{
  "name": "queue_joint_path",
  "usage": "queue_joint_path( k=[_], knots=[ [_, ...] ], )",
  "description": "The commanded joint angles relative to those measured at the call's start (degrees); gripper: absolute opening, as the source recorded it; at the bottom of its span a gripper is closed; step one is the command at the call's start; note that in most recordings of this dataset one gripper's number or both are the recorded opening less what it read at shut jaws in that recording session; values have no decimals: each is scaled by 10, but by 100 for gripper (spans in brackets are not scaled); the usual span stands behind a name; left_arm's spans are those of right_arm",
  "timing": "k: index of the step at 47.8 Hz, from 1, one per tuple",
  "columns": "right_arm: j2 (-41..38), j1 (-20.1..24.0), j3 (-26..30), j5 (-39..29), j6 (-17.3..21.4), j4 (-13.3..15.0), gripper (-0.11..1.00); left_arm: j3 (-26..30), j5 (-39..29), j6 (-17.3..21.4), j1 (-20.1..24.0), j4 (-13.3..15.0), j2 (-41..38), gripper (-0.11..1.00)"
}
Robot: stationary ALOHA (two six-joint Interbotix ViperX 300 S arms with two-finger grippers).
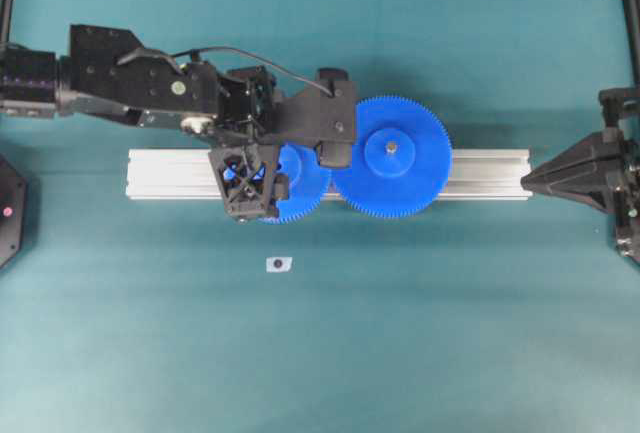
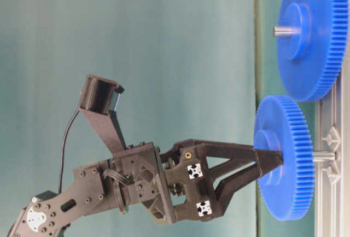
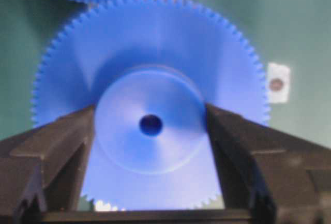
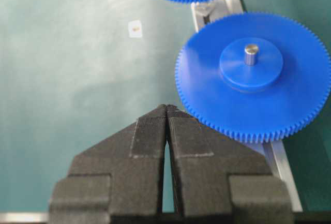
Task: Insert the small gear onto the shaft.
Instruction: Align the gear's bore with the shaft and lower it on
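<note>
Small gear gripped by its hub above the rail

Gear teeth, fine and evenly cut, are seen ringing the small gear (image 3: pixel 150 110), a blue plastic disc with a raised round hub and a dark centre hole. It is held over the aluminium rail (image 1: pixel 480 175), its rim just beside the wider blue gear (image 1: pixel 392 156), which is seated on a grey pin. The left gripper (image 2: pixel 268 168) is spread fairly wide, its fingers (image 3: pixel 62 146) pressed against opposite sides of the hub. The shaft (image 2: pixel 322 155) is glimpsed as a silvery stub behind the disc at table level. The right gripper (image 4: pixel 166 111) is parked well apart, its jaws closed together on nothing.
</note>
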State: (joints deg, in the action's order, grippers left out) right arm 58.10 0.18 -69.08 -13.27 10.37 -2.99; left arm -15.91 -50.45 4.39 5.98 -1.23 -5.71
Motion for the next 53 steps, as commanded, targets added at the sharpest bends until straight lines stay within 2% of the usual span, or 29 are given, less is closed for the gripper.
queue_joint_path(
  k=[1, 20, 48, 53],
  knots=[
    [-3, 2, 5, 4, 5, 0, 6, 0, -4, 1, 6, -3, 4, 70],
    [0, 1, 5, 3, 5, 0, 6, 17, -11, 2, 6, -1, -1, 70],
    [0, 1, 4, 3, 5, -2, 6, 33, -59, -4, 4, -1, -4, 70],
    [0, 2, 5, 3, 6, -2, 6, 37, -60, -4, 3, -3, -4, 82]
  ],
)
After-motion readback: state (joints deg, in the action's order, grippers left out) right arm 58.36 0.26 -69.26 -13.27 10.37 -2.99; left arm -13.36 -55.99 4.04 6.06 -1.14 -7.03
